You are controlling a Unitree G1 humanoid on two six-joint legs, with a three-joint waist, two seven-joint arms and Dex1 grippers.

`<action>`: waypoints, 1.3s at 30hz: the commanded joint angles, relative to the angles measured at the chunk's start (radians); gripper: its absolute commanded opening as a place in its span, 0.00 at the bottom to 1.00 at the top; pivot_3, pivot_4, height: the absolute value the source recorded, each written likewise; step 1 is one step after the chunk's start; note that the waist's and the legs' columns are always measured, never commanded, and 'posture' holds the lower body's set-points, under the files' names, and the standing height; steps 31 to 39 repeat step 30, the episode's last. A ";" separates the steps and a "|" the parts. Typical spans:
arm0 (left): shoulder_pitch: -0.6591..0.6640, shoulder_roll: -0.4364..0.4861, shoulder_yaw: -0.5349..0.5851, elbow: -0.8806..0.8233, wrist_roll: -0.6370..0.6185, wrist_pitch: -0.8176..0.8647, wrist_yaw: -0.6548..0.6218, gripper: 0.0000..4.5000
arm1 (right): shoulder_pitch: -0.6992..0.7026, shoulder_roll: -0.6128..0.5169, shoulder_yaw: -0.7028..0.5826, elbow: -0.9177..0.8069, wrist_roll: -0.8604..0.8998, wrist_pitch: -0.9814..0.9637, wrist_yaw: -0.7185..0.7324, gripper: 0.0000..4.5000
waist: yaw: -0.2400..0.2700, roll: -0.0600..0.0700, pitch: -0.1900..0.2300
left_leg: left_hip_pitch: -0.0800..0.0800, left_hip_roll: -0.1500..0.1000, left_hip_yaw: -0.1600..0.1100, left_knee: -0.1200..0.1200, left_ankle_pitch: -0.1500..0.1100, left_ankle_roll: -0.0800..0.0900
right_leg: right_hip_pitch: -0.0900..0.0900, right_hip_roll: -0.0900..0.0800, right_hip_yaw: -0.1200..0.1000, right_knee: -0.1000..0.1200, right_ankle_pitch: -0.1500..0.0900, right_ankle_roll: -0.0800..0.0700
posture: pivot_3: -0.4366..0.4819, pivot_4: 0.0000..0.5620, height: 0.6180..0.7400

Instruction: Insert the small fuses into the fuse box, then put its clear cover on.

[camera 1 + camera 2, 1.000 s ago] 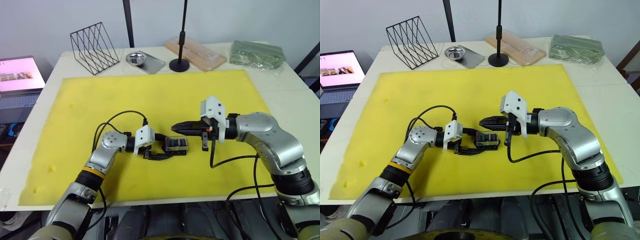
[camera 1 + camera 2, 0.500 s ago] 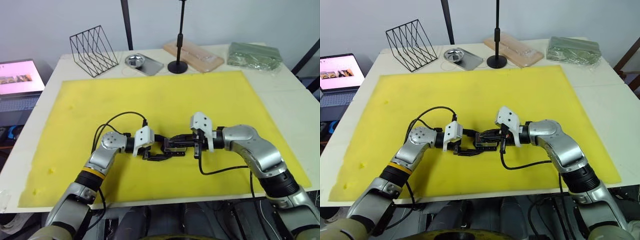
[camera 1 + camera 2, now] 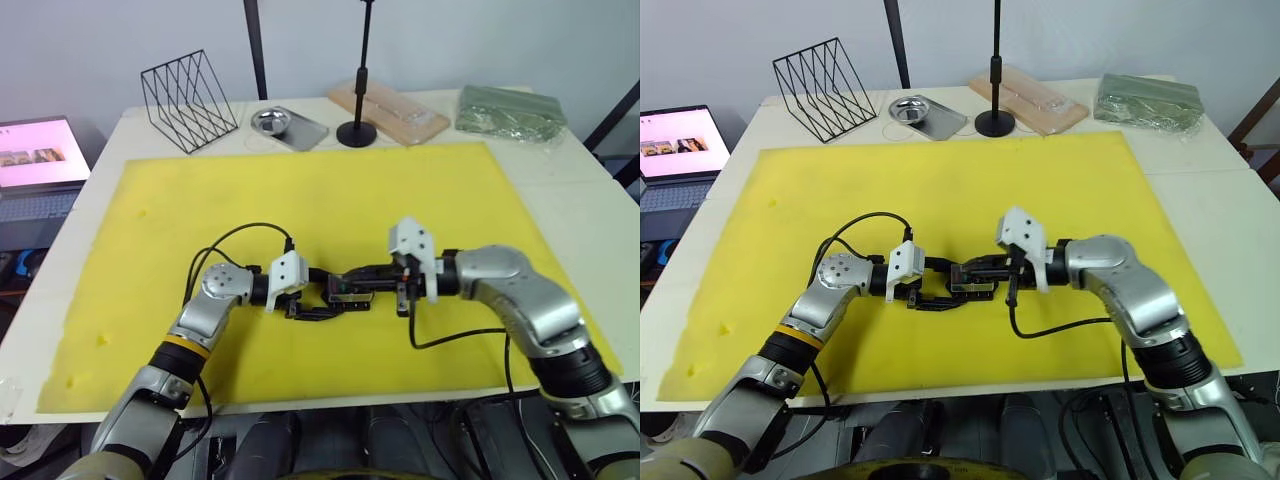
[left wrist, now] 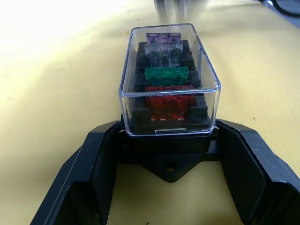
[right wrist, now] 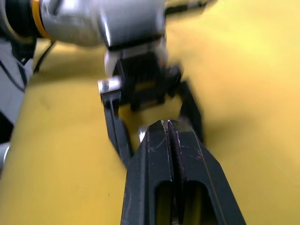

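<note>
A lab or test room: a white desk (image 3: 1200,200) padded with a yellow foam mat (image 3: 940,190), a black stand (image 3: 995,122) rising from its far edge, an open laptop (image 3: 675,145) alongside, a wire file rack (image 3: 825,85), bare grey walls behind

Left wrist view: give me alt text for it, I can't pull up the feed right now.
A black fuse box with the clear cover on it sits between the open fingers of the left gripper, on the yellow mat. Through the cover show four fuses in a row: purple, clear, green and red.
</note>
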 commanded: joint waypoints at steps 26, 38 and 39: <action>0.041 0.416 0.422 -0.083 -0.095 0.228 0.156 1.00 | 0.337 -0.203 -0.428 0.061 -0.043 -0.190 -0.058 0.99 | 0.001 0.000 0.002 | -0.001 0.001 0.001 -0.001 0.000 0.000 | -0.001 0.000 0.000 0.000 0.000 0.000 | 0.48 0.27 1.00; 0.051 0.405 0.427 -0.085 -0.087 0.208 0.185 1.00 | 0.332 -0.194 -0.431 0.048 -0.030 -0.178 -0.082 0.99 | 0.000 0.000 0.002 | -0.001 0.001 0.001 -0.001 0.000 0.000 | -0.001 0.000 0.000 0.000 0.000 0.000 | 0.48 0.27 1.00; 0.051 0.405 0.427 -0.085 -0.087 0.208 0.185 1.00 | 0.332 -0.194 -0.431 0.048 -0.030 -0.178 -0.082 0.99 | 0.000 0.000 0.002 | -0.001 0.001 0.001 -0.001 0.000 0.000 | -0.001 0.000 0.000 0.000 0.000 0.000 | 0.48 0.27 1.00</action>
